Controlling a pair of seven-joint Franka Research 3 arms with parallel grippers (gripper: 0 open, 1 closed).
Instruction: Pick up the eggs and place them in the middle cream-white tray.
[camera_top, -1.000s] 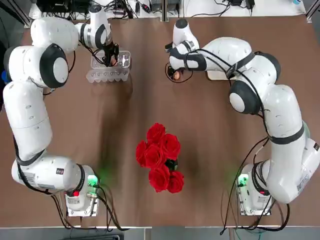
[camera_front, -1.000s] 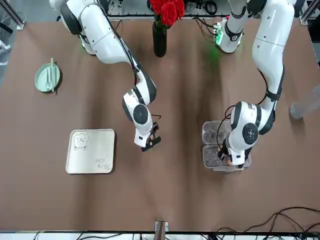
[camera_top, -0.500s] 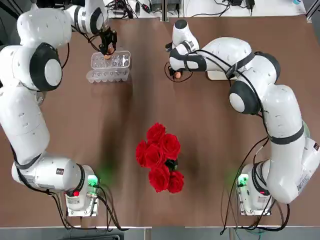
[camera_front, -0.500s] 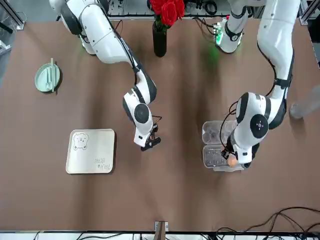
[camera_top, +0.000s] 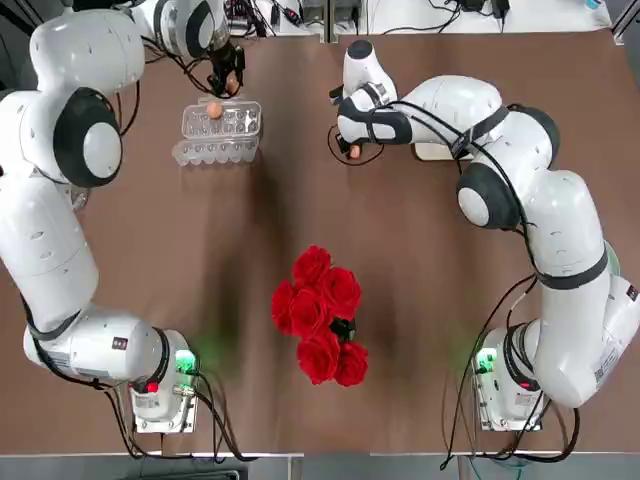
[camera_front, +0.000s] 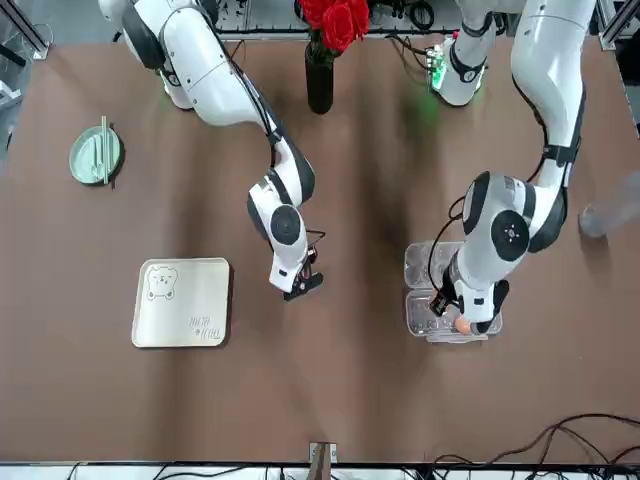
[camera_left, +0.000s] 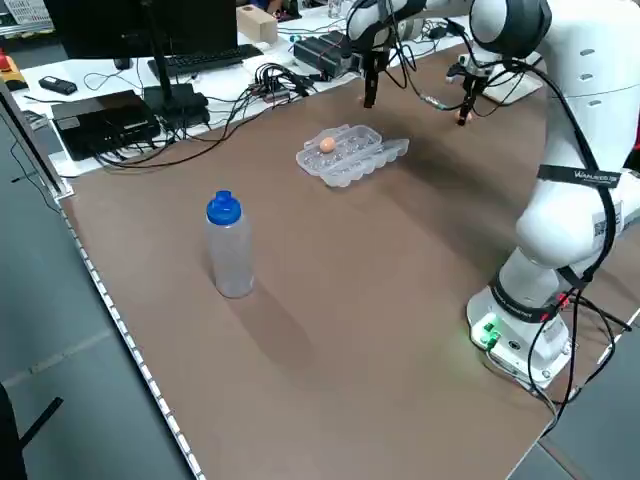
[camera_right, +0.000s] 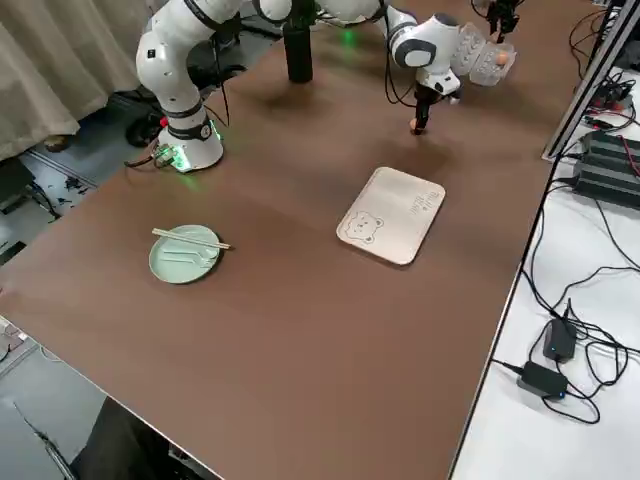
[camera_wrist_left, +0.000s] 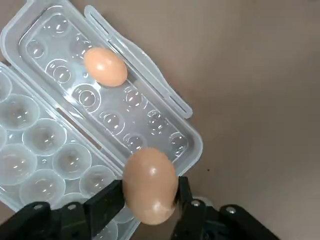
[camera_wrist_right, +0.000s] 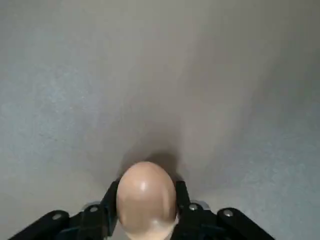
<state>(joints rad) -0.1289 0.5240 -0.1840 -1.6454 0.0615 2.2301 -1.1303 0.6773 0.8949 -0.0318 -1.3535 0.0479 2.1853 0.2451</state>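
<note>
Left gripper (camera_wrist_left: 150, 195) off carton (camera_top: 222, 132), pinching an egg (camera_wrist_left: 150, 186); right gripper (camera_wrist_right: 146, 209) pinching another.

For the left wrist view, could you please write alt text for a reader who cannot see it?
The left gripper holds a brown egg between its fingers above an open, clear egg carton. A second egg lies in the carton.

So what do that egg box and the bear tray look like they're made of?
The egg carton looks like thin, glossy clear plastic: light glints off its moulded cups. The cream-white tray has a smooth, satin-like finish; perhaps plastic or coated metal, I can't tell which.
</note>
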